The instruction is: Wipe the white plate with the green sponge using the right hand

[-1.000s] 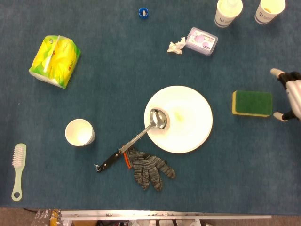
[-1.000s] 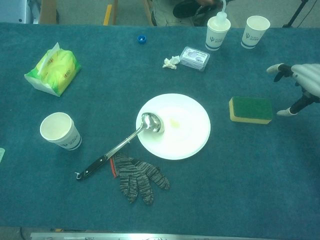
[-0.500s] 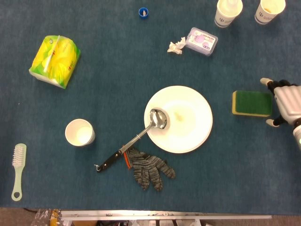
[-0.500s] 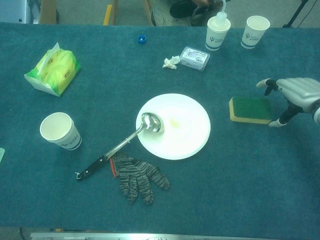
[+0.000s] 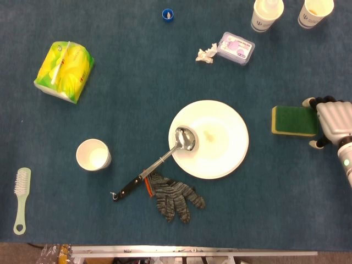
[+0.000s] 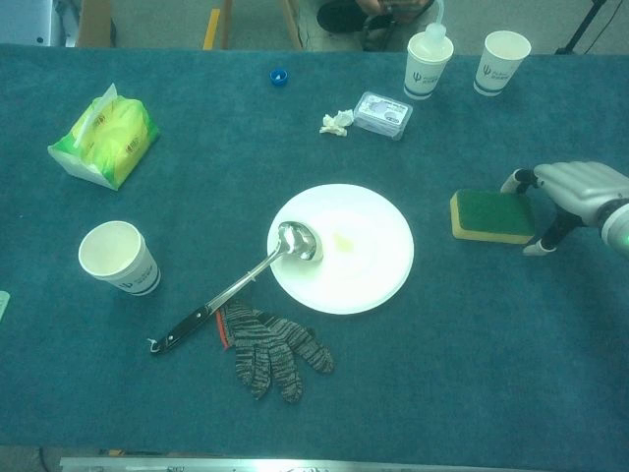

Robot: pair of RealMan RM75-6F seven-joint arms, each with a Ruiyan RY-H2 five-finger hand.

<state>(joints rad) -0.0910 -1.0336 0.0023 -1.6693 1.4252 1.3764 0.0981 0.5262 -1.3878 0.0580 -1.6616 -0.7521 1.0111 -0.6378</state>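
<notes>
The white plate (image 5: 214, 137) (image 6: 349, 246) lies mid-table with a yellowish smear on it and a metal ladle (image 5: 159, 162) (image 6: 246, 280) resting its bowl on the left rim. To its right lies the green sponge (image 5: 294, 120) (image 6: 491, 215), yellow-edged, flat on the cloth. My right hand (image 5: 333, 121) (image 6: 570, 197) is at the sponge's right end, fingers apart, spanning its far and near edges; I cannot tell whether it touches. The sponge has not left the table. My left hand is out of both views.
A grey knit glove (image 5: 175, 196) lies in front of the plate. A paper cup (image 5: 93, 154), a brush (image 5: 21, 199) and a yellow-green tissue pack (image 5: 64, 64) sit left. Two cups (image 5: 268, 14), a small plastic box (image 5: 236, 47), a crumpled tissue (image 5: 206, 54) and a blue cap (image 5: 168, 14) line the back.
My right hand has moved lower, down to the table at the sponge's right end. Nothing else has moved.
</notes>
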